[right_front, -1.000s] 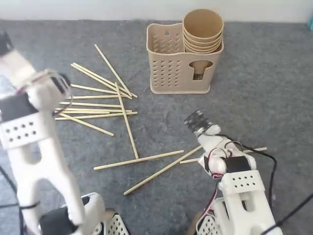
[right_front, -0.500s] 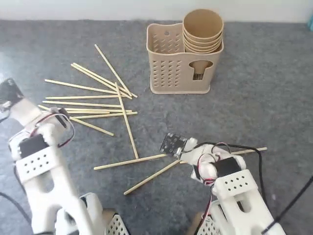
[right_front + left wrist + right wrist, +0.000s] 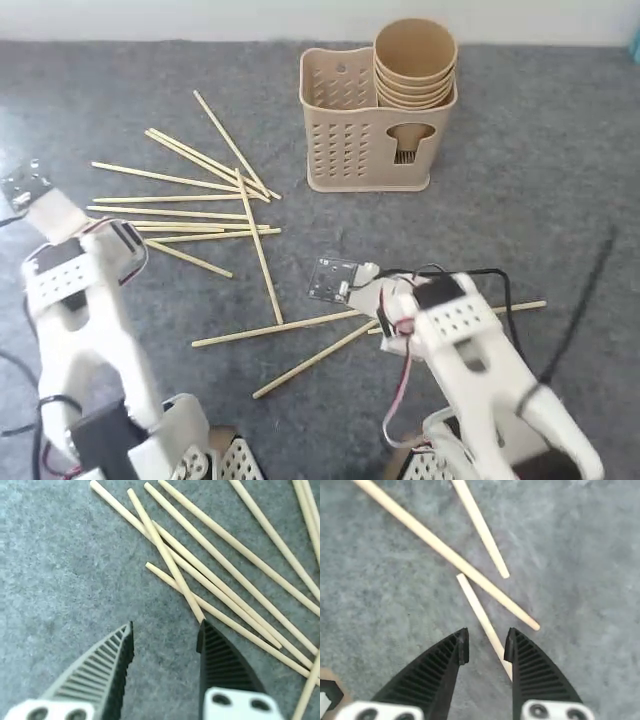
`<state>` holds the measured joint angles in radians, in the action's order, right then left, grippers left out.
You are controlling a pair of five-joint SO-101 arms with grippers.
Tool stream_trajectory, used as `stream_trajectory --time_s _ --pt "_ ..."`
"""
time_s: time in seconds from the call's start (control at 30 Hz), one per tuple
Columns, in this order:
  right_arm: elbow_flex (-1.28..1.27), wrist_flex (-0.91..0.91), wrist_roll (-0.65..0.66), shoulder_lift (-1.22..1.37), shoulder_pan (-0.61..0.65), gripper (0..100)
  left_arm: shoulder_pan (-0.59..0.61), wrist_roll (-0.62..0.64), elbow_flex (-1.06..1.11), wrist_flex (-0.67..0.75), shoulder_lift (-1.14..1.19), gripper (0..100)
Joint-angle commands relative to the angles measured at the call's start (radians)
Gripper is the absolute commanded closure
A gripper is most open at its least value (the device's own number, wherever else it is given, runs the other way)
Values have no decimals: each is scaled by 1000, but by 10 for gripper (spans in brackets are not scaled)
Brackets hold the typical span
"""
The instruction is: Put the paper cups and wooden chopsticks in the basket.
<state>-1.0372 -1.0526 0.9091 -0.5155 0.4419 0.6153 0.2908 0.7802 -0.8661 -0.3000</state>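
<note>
Cups: paper cups sat nested in one stack inside the basket, in its right-hand compartment. Cup half judged done. Step in hand judged = chopstick pickup.

Chopsticks: main pile lay fanned on the grey counter, left of the basket. Three loose sticks lay nearer the right arm, e.g. one in front of the basket, well apart from it.

Left jaws: released, wide gap, nothing held, low over the counter at the pile's edge. The end of one chopstick lay just at one jaw tip, not btw. the two.

Right jaws: released, narrower gap, nothing held. A chopstick end ran out of the gap and under one jaw tip, so off-centre. A longer stick crossed just beyond it.

To do well (judgement):
- Right: shift sideways until the stick sits centred btw. the jaws, go down to the felt, then clench. Avoid catching the crossing stick.
- Left: take a single stick off the pile's edge, not an overlapped one.
- Grip twd mid-length so the stick won't swing.
- Tilt it upright and drop it end-first into the free compartment beside the cups. Risk: a long stick snags the rim or tips the stack.
</note>
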Motion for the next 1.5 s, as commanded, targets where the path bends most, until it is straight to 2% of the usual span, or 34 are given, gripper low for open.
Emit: stream_trajectory --time_s 0.0,0.1,0.27,0.4,0.6,0.87,1.07,1.13,1.27,1.37,1.47 --pt "64 76 14 120 5 857 3 -6 -53 37 3 804" --pt "64 131 14 208 5 857 3 -8 -51 38 5 804" --pt "127 108 9 260 -8 864 0 -8 -51 43 5 804" --pt "169 127 9 289 -58 987 0 -8 -50 43 5 804" --pt "180 110 12 225 -147 988 -3 -9 -12 98 0 806" --pt "233 -90 11 -145 -166 990 -3 -9 -2 120 5 807" --pt "319 -104 -2 -555 -150 991 -17 -9 -1 120 5 807" --pt "331 -61 -63 -665 -130 991 -18 -9 5 124 5 807" --pt "331 160 -212 -806 -131 991 -18 -9 8 146 5 807" --pt "336 266 -287 -812 -131 991 -18 -9 10 144 5 807" --pt "338 352 -425 -788 -131 991 -18 -11 21 149 5 807"
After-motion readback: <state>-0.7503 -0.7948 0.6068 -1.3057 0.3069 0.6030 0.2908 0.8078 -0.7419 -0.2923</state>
